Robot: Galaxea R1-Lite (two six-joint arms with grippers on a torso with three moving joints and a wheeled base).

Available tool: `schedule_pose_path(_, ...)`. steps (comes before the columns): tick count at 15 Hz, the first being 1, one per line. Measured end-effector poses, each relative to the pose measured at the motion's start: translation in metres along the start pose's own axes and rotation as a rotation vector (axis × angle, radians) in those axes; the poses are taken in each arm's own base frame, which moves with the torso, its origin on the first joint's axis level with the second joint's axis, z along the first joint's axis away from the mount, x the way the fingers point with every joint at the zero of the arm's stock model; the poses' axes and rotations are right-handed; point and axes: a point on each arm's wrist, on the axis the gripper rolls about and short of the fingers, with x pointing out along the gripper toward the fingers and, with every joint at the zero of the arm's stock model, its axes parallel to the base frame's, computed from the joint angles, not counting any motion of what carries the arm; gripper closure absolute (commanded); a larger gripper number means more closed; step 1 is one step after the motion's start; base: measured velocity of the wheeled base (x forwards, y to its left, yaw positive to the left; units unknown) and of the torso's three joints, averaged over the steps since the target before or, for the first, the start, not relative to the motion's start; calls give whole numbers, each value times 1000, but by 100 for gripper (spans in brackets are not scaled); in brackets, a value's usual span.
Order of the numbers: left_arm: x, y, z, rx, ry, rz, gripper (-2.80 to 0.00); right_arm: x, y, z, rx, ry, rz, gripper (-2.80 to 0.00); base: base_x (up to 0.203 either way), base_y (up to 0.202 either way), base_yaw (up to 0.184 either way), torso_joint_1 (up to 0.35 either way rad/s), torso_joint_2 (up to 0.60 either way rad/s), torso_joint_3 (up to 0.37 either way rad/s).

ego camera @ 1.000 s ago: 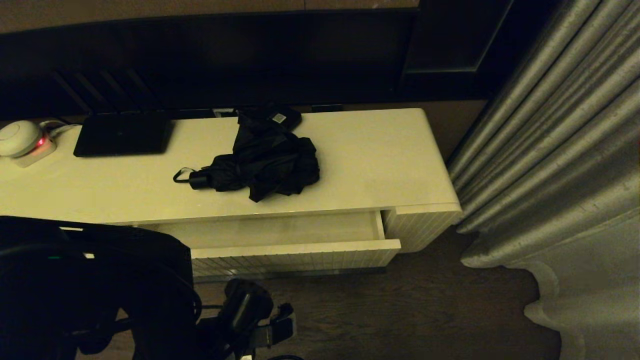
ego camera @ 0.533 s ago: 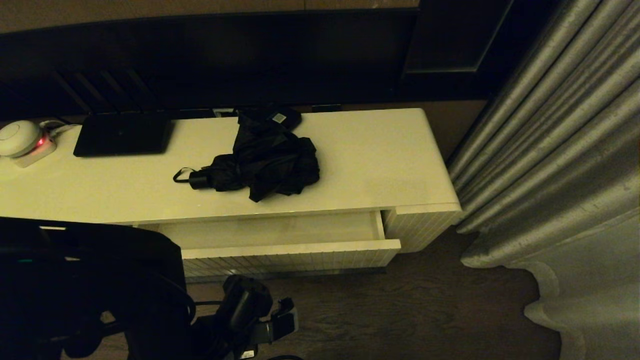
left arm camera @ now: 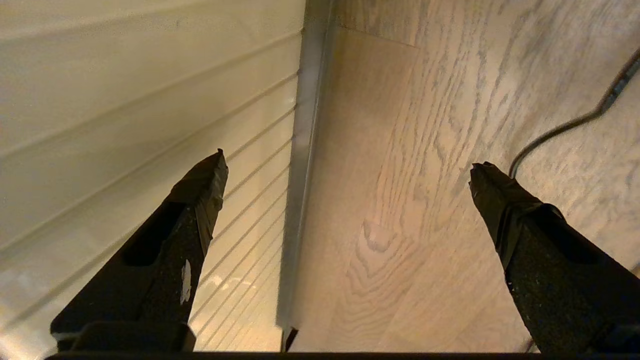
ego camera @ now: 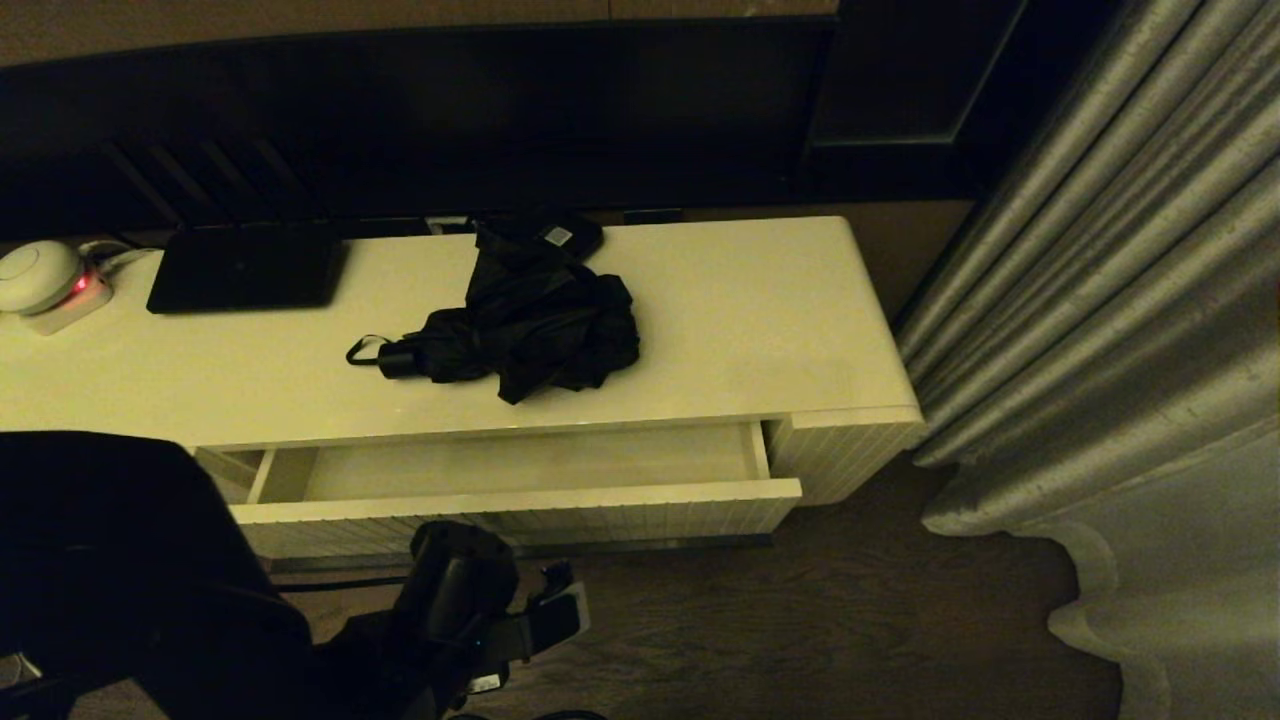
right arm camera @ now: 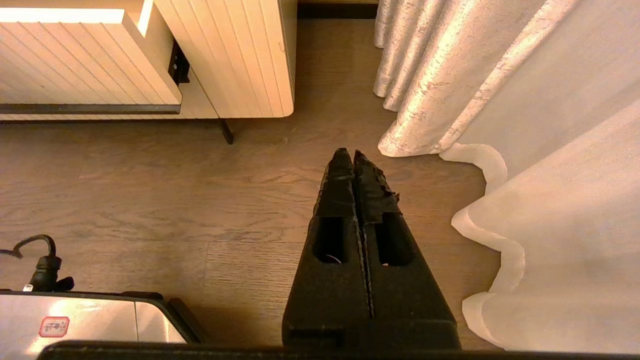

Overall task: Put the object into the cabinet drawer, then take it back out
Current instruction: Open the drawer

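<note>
The wide cream-white cabinet drawer (ego camera: 520, 478) with a vertically ribbed front stands pulled out from the cream cabinet (ego camera: 700, 330). Its pale smooth interior shows bare along the visible length; the left end is in view, just clear of the robot's dark body. A thin dark bar handle (right arm camera: 90, 108) runs along the lower edge of the ribbed front.

The black compact folding umbrella (ego camera: 520, 325) lies on the cabinet top, well behind the drawer opening. Its loose bunched fabric spreads toward the back edge. Its short cylindrical handle (ego camera: 398, 359) points to the robot's left, with a thin wrist loop at its end.

A small black rounded box with a white sticker (ego camera: 560, 236) sits at the back edge, touching or just under the umbrella fabric; which cannot be told. A flat black rectangular device (ego camera: 247, 270) lies further left. A white round unit with a red light (ego camera: 45, 280) sits at the far left. Grey pleated curtains (ego camera: 1110, 330) hang just beside the cabinet's right end.

The left gripper (left arm camera: 345, 167) is low by the ribbed drawer front, fingers spread wide and grasping nothing. The right gripper (right arm camera: 354, 156) hangs over the wooden floor (right arm camera: 200, 190) near the curtain hem, fingers pressed together on nothing.
</note>
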Motion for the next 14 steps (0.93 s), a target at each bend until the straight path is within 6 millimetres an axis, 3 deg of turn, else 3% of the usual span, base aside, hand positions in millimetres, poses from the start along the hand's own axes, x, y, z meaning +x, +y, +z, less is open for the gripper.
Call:
schedule_pose_path(5, -55, 34, -5, -99, -82, 24, -280, 0, 0, 0, 0, 0, 0, 0, 0, 0, 0, 0, 0, 0)
schedule_pose_path(11, -138, 76, -24, -583, -169, 2, -280, 0, 0, 0, 0, 0, 0, 0, 0, 0, 0, 0, 0, 0)
schedule_pose_path(12, -148, 80, -27, -669, -175, -2, -102, 0, 0, 0, 0, 0, 0, 0, 0, 0, 0, 0, 0, 0)
schedule_pose_path(13, -158, 84, -30, -741, -183, -3, 0, 0, 0, 0, 0, 0, 0, 0, 0, 0, 0, 0, 0, 0)
schedule_pose_path(14, -167, 88, -33, -809, -188, -4, 0, 0, 0, 0, 0, 0, 0, 0, 0, 0, 0, 0, 0, 0)
